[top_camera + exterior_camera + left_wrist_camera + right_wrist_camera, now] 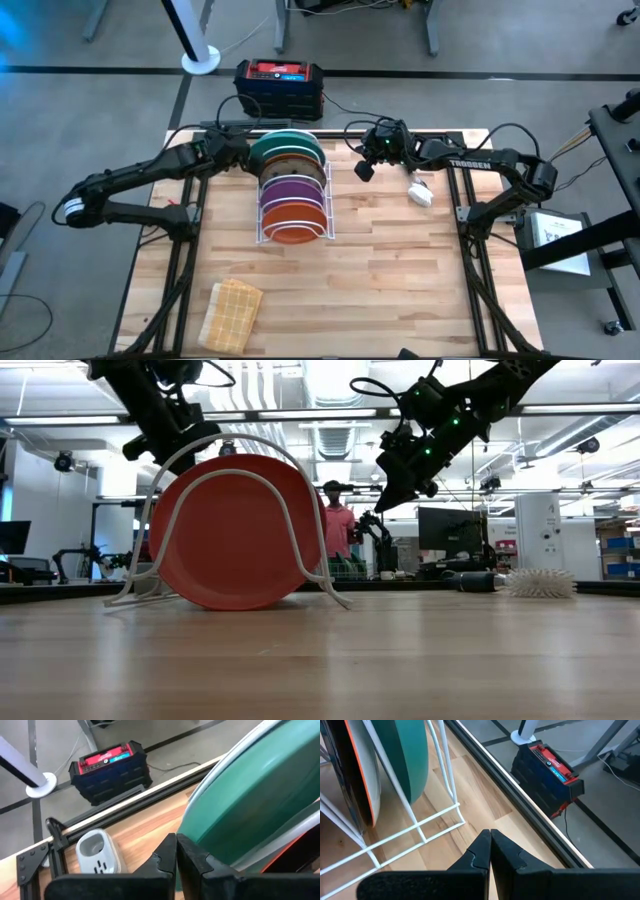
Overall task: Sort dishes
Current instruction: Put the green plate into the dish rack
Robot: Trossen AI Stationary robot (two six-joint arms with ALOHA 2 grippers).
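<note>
1. The fingers of the left gripper [176,851] are pressed flat together with nothing between them; the tips sit just beside the rim of the teal-green plate [260,795] without gripping it.
2. The fingers of the right gripper [490,842] are likewise closed tip to tip and empty, hovering above the bare wood near the far corner of the white wire rack [436,817].
3. From above, the left gripper [236,152] is at the far left side of the rack [262,232], and the right gripper [364,170] hangs to the rack's right, apart from it.
4. The plates stand on edge in the rack, in a row from the far side of the table toward the near side: the teal-green plate [285,143] farthest back, then an orange-patterned plate [290,160], a purple plate [292,190], and a plain orange plate [293,232] at the near end.
5. In the low view the plain orange plate [235,530] fills the rack's front loop [160,480] and hides the others.
6. A tan woven cloth [232,312] lies at the table's [400,290] near left part, well apart from the rack.
7. A small white object [420,192] lies on the table by the right arm.
8. A red-topped black case [279,86] sits on the floor beyond the table's far edge.
9. A person [338,520] stands in the room behind the table.
</note>
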